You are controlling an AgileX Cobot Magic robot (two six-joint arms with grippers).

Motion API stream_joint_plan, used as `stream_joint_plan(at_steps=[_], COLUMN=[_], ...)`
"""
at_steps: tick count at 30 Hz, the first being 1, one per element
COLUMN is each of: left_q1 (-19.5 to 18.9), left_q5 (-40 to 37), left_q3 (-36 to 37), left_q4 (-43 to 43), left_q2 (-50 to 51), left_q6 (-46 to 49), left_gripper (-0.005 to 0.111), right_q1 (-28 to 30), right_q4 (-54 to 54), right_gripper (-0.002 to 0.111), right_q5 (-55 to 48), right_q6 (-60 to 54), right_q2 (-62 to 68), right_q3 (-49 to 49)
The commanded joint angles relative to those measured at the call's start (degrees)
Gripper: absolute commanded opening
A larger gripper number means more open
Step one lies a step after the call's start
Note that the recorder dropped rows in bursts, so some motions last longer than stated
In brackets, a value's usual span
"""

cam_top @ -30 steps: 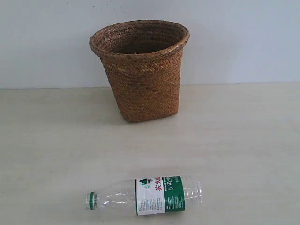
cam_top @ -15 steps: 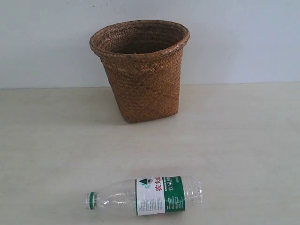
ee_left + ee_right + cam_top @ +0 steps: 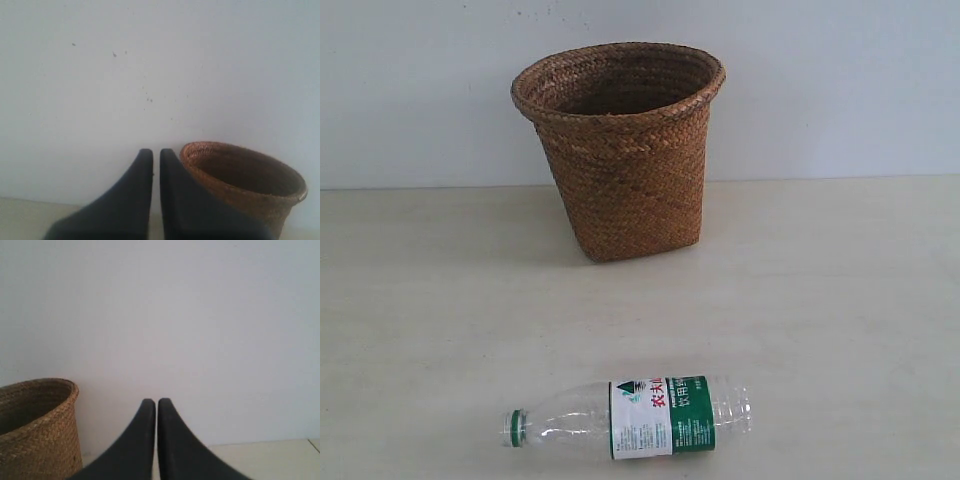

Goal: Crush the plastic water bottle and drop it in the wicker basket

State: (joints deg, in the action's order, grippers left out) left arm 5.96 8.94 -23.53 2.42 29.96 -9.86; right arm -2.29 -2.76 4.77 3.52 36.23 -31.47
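Note:
The plastic water bottle [image 3: 635, 418] lies on its side near the table's front edge, uncrushed, green cap pointing left. Behind it the wicker basket [image 3: 620, 150] stands upright by the wall. Neither arm shows in the exterior view. My left gripper [image 3: 156, 153] is shut with nothing between its black fingers; the wicker basket [image 3: 245, 182] shows just beyond them. My right gripper [image 3: 156, 402] is shut and empty too, with the wicker basket [image 3: 37, 427] off to one side. Both wrist views miss the bottle.
A pale wooden table [image 3: 840, 300] carries both objects. A plain white wall [image 3: 840, 80] closes the back, right behind the basket.

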Motion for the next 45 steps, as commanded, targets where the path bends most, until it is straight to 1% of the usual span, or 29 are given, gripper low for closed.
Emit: stream_joint_plan(at_steps=[1,4,7,13,16,17,19,21,23,24,26,28,30,34,37,40,41,43,45], left_q1=[-0.15,-0.15,-0.15,-0.15,-0.15,-0.15,-0.04,0.05,0.05,0.05,0.05,0.05,0.59,3.34,6.03,8.09,8.61,9.76,10.76], left_q5=[-6.47,-11.07,-15.65,-28.47,-35.22,-38.29,-41.44,-42.29,-44.28,-45.63,-48.75,-51.49,-53.25,-55.49,-55.81,-55.86,-55.86,-55.86,-56.33], left_q3=[-7.64,-12.20,-16.17,-23.57,-26.73,-28.02,-29.32,-29.41,-29.41,-29.41,-29.41,-29.41,-29.41,-29.41,-29.41,-29.41,-29.41,-29.18,-29.07], left_q4=[-4.04,-5.16,-5.48,-5.36,-4.33,-3.17,0.13,7.50,17.81,22.36,29.75,34.15,36.12,36.11,36.11,36.11,36.02,35.67,35.29], left_q2=[11.31,18.17,23.90,32.75,35.95,37.12,38.61,39.69,40.88,41.51,43.48,45.56,47.94,51.76,53.85,55.43,55.96,56.85,58.07], left_q6=[-0.21,0.54,3.53,11.94,18.12,21.92,28.98,39.48,52.38,58.80,68.35,73.76,77.94,85.66,89.59,92.39,92.94,94.55,96.12], left_gripper=[0.004,0.004,0.004,0.004,0.004,0.004,0.004,0.004,0.004,0.004,0.004,0.004,0.004,0.004,0.004,0.005,0.007,0.017,0.032], right_q1=[-0.17,-0.17,-0.17,-0.17,-0.17,-0.17,-0.17,-0.91,-3.01,-4.07,-7.11,-9.70,-12.40,-16.34,-18.42,-20.08,-20.39,-21.25,-21.68], right_q4=[0.71,0.71,0.71,0.71,0.15,-0.76,-5.46,-13.87,-19.70,-20.78,-20.91,-20.91,-20.91,-21.05,-22.50,-26.01,-26.79,-27.59,-27.72], right_gripper=[0.000,0.000,0.000,0.000,0.000,0.000,0.000,0.000,0.000,0.000,0.000,0.000,0.000,0.000,0.000,0.000,0.000,0.000,0.000], right_q5=[-6.66,-10.69,-14.54,-26.07,-34.15,-36.95,-41.00,-44.95,-48.08,-48.82,-50.04,-52.45,-55.52,-60.11,-60.57,-61.37,-61.90,-62.72,-62.89], right_q6=[-3.52,-5.62,-7.84,-13.88,-19.51,-21.39,-26.39,-34.26,-42.04,-44.03,-45.60,-47.03,-48.37,-49.25,-50.78,-55.30,-56.51,-58.61,-59.25], right_q2=[7.79,12.82,17.44,24.33,27.48,28.57,30.90,33.30,35.60,36.52,38.90,41.17,43.72,48.16,51.11,53.90,54.63,56.31,57.71], right_q3=[-7.00,-11.55,-15.23,-22.67,-26.33,-27.44,-29.15,-30.38,-30.77,-30.77,-31.01,-31.88,-33.05,-35.21,-35.78,-35.78,-35.78,-35.78,-35.78])
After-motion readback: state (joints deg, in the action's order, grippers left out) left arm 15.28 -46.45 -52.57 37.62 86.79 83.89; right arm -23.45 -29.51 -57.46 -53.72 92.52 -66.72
